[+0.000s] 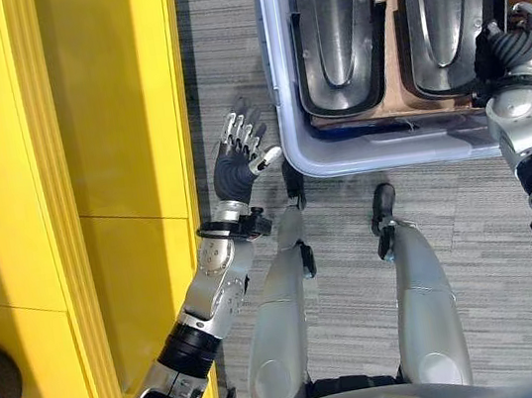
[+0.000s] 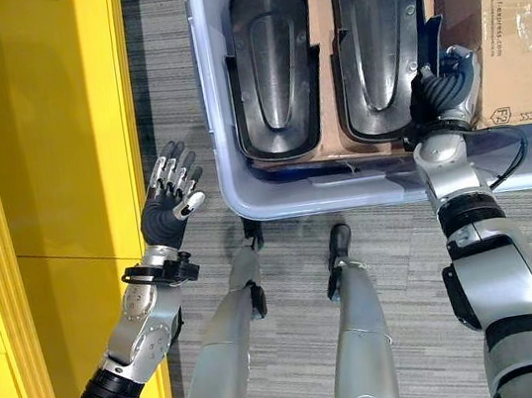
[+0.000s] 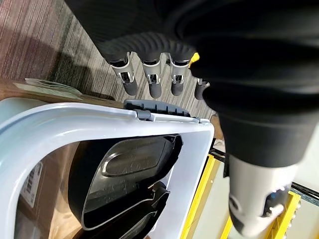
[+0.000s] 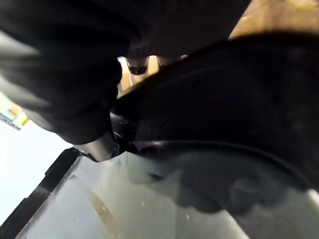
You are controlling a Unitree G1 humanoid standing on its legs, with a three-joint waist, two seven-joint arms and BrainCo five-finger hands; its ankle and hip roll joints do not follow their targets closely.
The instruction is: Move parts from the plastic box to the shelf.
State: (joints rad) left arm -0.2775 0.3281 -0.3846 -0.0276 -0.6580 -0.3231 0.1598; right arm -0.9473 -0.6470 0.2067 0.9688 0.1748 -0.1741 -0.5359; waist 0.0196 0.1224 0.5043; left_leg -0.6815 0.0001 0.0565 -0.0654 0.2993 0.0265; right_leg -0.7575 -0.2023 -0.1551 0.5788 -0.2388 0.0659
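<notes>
Right hand (image 2: 443, 82) at near right corner of right part (image 2: 381, 37) in box (image 2: 247, 207), fingers hidden so grip unclear; left hand (image 2: 170, 195) spread between box and shelf (image 2: 57, 140)

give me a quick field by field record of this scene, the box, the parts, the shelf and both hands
box: pale blue plastic box on the floor ahead
parts: two black moulded parts side by side in the box, on cardboard
carton: brown carton to the right of the parts
shelf: yellow shelf on the robot's left
left hand: left hand open, raised between shelf and box, holding nothing
right hand: right hand at the near right corner of the right-hand part, grip hidden
</notes>
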